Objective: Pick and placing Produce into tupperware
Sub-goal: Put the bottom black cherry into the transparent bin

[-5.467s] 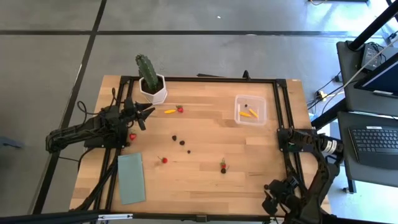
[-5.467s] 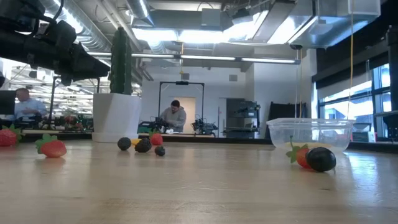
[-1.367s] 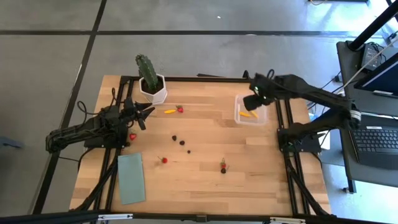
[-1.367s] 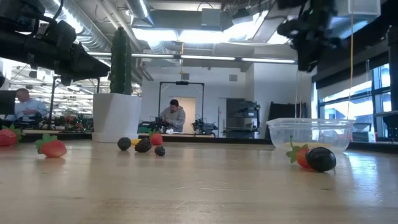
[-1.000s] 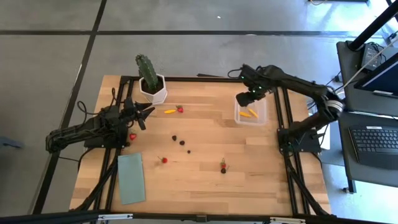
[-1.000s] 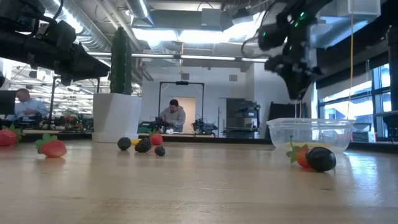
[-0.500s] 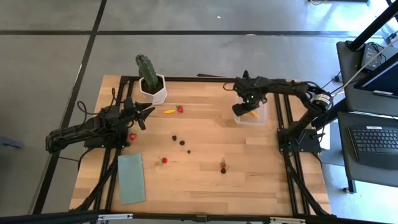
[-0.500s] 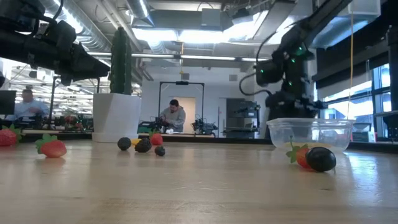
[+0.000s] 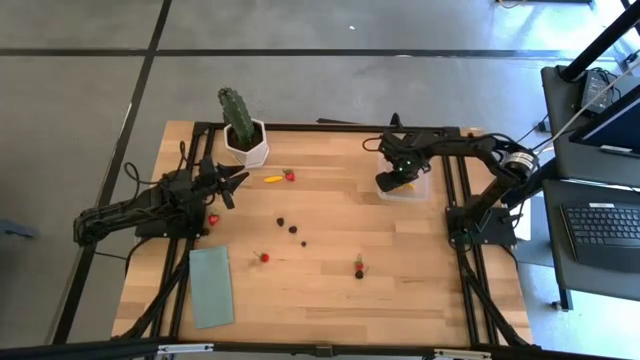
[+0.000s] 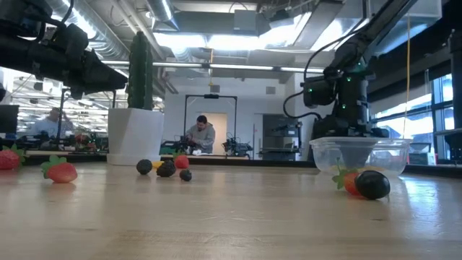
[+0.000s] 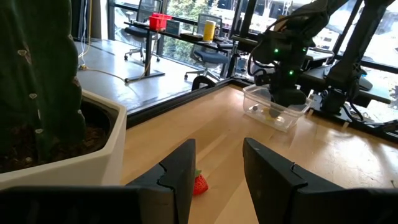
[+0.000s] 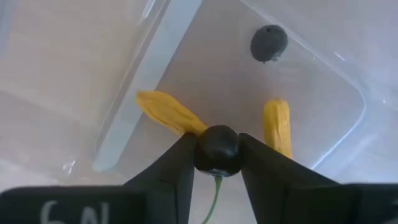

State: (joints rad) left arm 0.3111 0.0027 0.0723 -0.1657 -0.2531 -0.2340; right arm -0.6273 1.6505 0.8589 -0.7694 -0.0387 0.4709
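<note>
**Right arm now over the tupperware with a dark berry, release not yet made**

The dark berry (image 12: 217,150) sits pinched between the jaws of the right gripper (image 12: 217,163), a thin green stalk trailing below it. Directly beneath, seen through the right wrist view, lies the floor of the tupperware (image 12: 323,118), which already holds two yellow-orange pieces (image 12: 169,112) and a second dark berry (image 12: 268,42).

Change noted: a few seconds ago the right arm was folded at the near right corner of the surface. It has since swung out over the container and come down step by step, and in the high view the right gripper (image 9: 393,176) now hangs low over the near-left part of the tupperware (image 9: 420,170). The low view agrees, with the gripper fingers inside the container, below its rim (image 10: 359,144). The container itself has not shifted.

Judgement: the carry is finished and the drop is the step in hand. The berry is round and may roll or bounce on the hard plastic; a low release looks prudent.

Remaining produce on the surface (image 9: 330,230) is unchanged: a strawberry (image 9: 289,175) beside a yellow-orange piece (image 9: 272,179) near the cactus pot (image 9: 247,148), three dark berries (image 9: 292,228) mid-surface, a strawberry (image 9: 264,257) and a further pair (image 9: 358,266) nearer the front, and one strawberry (image 9: 212,219) by the left arm. A good part of the task therefore remains.

The left gripper (image 11: 214,168) has stayed parked by the cactus pot, jaws spread and empty, with a strawberry (image 11: 199,184) on the surface ahead of it.
</note>
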